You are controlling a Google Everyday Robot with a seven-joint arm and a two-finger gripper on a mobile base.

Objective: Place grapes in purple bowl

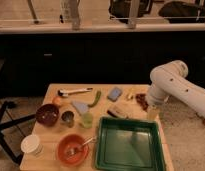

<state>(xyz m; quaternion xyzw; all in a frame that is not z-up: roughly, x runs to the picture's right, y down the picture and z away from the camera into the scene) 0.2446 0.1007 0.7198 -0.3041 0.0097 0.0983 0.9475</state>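
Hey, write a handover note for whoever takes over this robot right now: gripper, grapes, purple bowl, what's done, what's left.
Gripper: well above the right edge of the table, just in front of the grapes.
Grapes: lying on the table, far right.
Purple bowl: far left side, no grapes visible in it.
Done: nothing placed yet.
Left: grasp the grapes, carry them across to the left, and set them in the purple bowl.

1. A wooden table (48, 134) carries bowls, cups and a green tray (130, 145).
2. The purple bowl (47, 114) sits near the left edge, with an orange-red bowl (72, 148) holding a utensil in front of it.
3. The grapes (141, 100) lie near the right edge, well apart from the purple bowl.
4. The white arm's gripper (152, 113) hangs just beside the grapes.
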